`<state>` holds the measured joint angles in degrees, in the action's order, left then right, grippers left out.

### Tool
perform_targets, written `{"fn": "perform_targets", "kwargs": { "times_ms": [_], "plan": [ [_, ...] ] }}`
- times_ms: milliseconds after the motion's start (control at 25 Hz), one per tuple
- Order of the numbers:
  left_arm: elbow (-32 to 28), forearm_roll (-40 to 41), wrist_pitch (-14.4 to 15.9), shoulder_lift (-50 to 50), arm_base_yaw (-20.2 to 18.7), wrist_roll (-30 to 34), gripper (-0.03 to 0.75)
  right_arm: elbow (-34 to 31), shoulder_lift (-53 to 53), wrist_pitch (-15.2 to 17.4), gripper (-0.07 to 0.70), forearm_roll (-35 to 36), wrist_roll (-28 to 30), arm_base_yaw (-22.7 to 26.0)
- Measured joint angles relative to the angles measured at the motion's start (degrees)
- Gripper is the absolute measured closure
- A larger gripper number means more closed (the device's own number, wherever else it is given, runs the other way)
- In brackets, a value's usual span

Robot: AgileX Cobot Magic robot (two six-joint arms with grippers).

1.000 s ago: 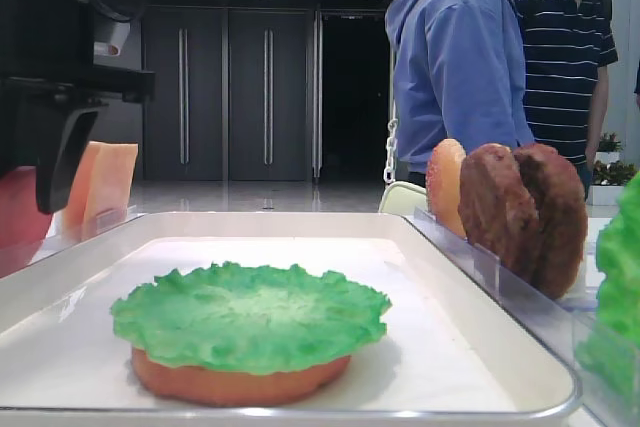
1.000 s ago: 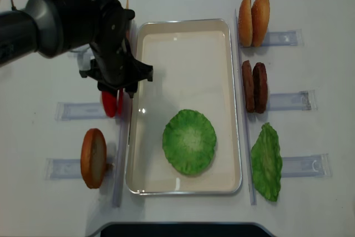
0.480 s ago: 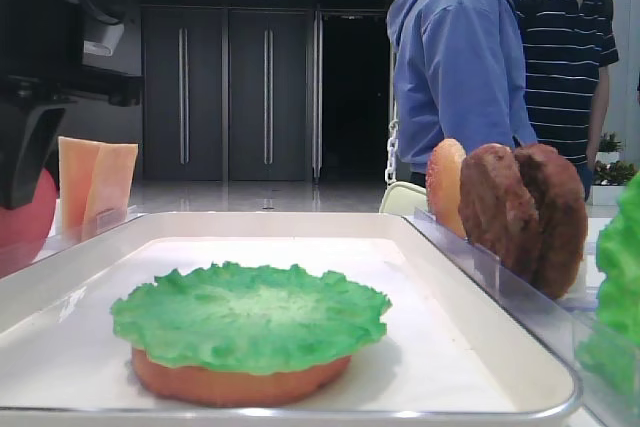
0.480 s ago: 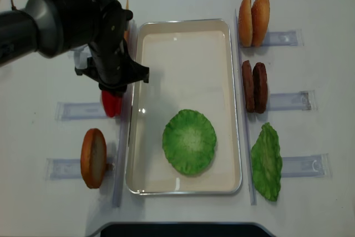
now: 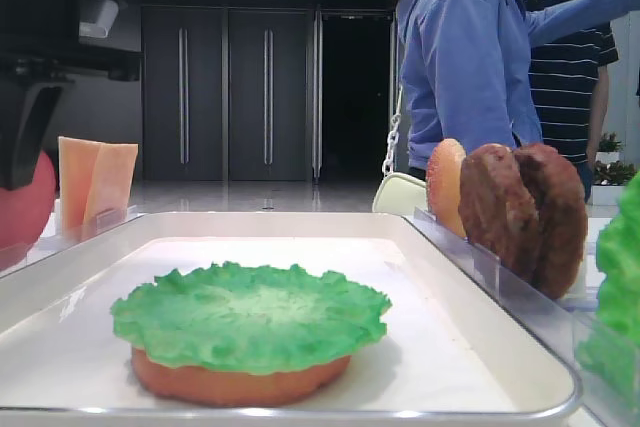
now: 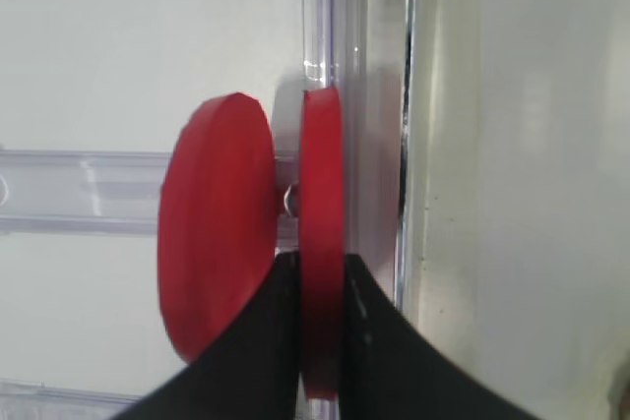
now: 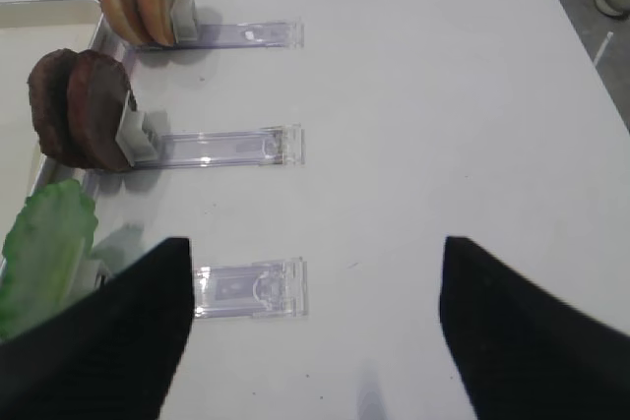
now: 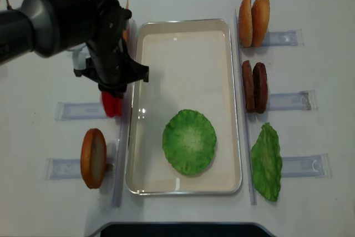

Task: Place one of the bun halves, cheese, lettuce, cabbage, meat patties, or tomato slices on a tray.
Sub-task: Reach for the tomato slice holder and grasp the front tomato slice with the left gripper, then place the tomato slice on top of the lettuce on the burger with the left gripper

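My left gripper [image 6: 321, 327] is shut on a red tomato slice [image 6: 321, 233] that stands on edge in its clear holder, just left of the tray [image 8: 186, 43] rim. A second tomato slice [image 6: 212, 233] stands beside it, outside the fingers. From above, the left gripper [image 8: 113, 90] hangs over the tomato slices [image 8: 111, 105]. In the tray a green lettuce leaf [image 8: 189, 141] lies on a bun half [image 5: 235, 385]. My right gripper [image 7: 315, 331] is open over bare table, with nothing between its fingers.
Right of the tray stand two bun halves [image 8: 254, 20], two meat patties [image 8: 254, 87] and a green leaf [image 8: 267, 162]. Another bun half [image 8: 93, 157] stands at the left, cheese slices [image 5: 95, 182] at the back left. Clear holders [image 7: 246, 287] lie around. People [image 5: 470, 67] stand behind.
The left gripper has closed its fingers on the tomato slice nearest the tray and shifted slightly left. The right arm has not moved.
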<state>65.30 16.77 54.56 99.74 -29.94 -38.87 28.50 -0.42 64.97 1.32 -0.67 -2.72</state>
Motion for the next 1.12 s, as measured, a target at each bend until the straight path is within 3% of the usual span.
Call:
{"fn": "perform_targets", "kwargs": {
  "times_ms": [480, 760, 1120],
  "plan": [
    [-0.44, -4.21, 0.33, -6.39, 0.00, 0.25, 0.660, 0.00, 0.00, 0.00, 0.107, 0.00, 0.00, 0.00],
    [-5.62, -8.48, -3.82, -11.50, 0.00, 1.16, 0.660, 0.00, 0.00, 0.00, 0.107, 0.00, 0.00, 0.00],
    [-12.41, -20.95, -10.22, -18.24, 0.00, 8.57, 0.661, 0.00, 0.00, 0.00, 0.107, 0.00, 0.00, 0.00]
  ]
}}
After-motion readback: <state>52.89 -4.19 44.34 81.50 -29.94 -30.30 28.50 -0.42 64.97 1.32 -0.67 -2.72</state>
